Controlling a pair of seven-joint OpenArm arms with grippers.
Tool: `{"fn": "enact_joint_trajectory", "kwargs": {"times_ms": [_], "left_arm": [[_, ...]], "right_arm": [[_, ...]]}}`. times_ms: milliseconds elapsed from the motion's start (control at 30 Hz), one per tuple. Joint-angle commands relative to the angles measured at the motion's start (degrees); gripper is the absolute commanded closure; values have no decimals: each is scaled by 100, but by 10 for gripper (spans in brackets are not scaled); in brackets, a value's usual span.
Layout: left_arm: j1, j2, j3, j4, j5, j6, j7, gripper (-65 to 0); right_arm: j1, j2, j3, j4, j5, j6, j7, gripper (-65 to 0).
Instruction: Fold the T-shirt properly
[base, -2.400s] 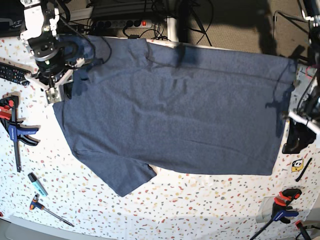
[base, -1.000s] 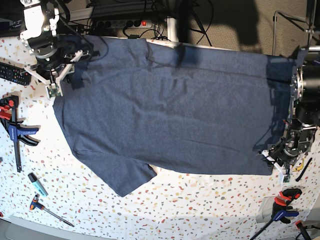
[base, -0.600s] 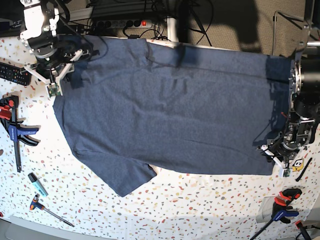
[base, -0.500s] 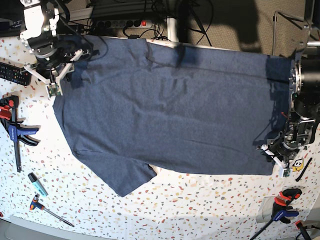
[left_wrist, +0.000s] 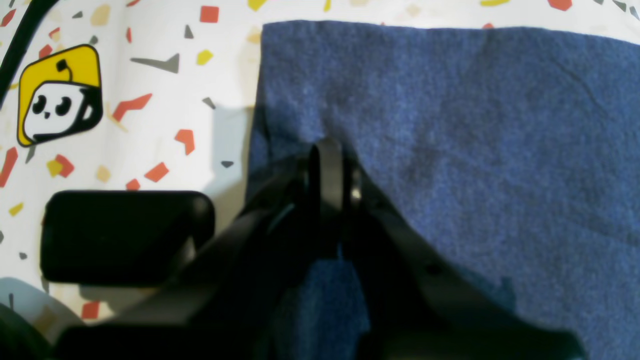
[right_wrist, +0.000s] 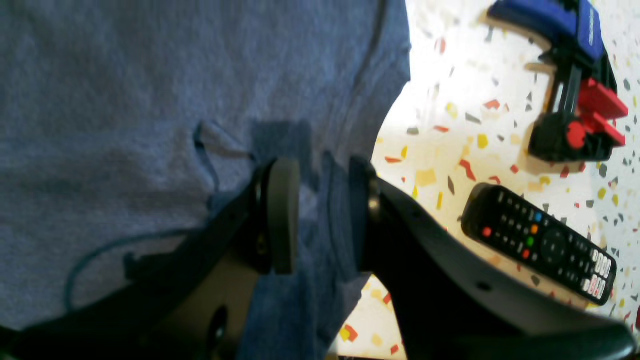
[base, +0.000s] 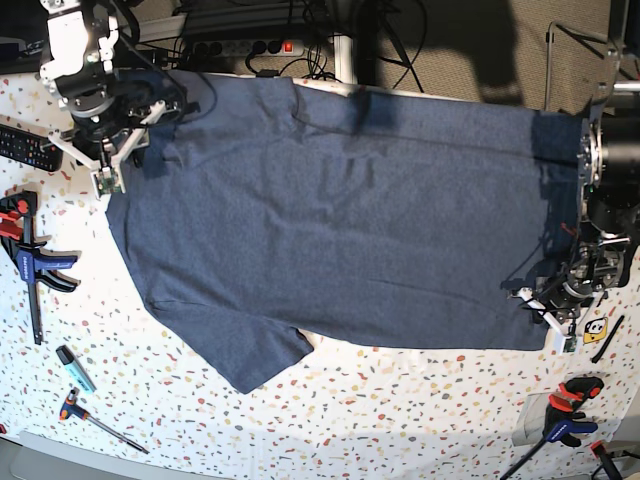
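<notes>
The left gripper (left_wrist: 330, 165) is pressed together on the T-shirt (base: 340, 220), pinching a small tuck of cloth at the near hem corner. From that pinch the shirt runs away along the table (base: 400, 420), long axis across it, reaching the right gripper (right_wrist: 320, 215) at the far end. That one stands half spread, hovering well above the cloth by the collar edge; its pads do not touch the fabric. Each arm is nearest its own end. The shirt lies flat, plain side up, its far edge at the table's edge. The underside and any print are hidden.
</notes>
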Motion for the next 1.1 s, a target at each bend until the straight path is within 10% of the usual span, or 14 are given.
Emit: {"fn": "enact_joint_trajectory", "kwargs": {"times_ms": [0, 200, 367, 1067], "left_arm": [[-153, -52, -11, 66, 0, -33, -87, -4], [-114, -55, -11, 68, 0, -31, -605, -23], [-190, -87, -11, 74, 0, -28, -699, -281], [-24, -240, -11, 72, 0, 170, -935, -288]], "right_arm": [[17, 66, 35, 101, -31, -63, 125, -175], [17, 66, 35, 101, -31, -63, 125, -175], [17, 66, 35, 101, -28, -63, 122, -175], [13, -70, 35, 101, -11, -66, -319, -175]]}}
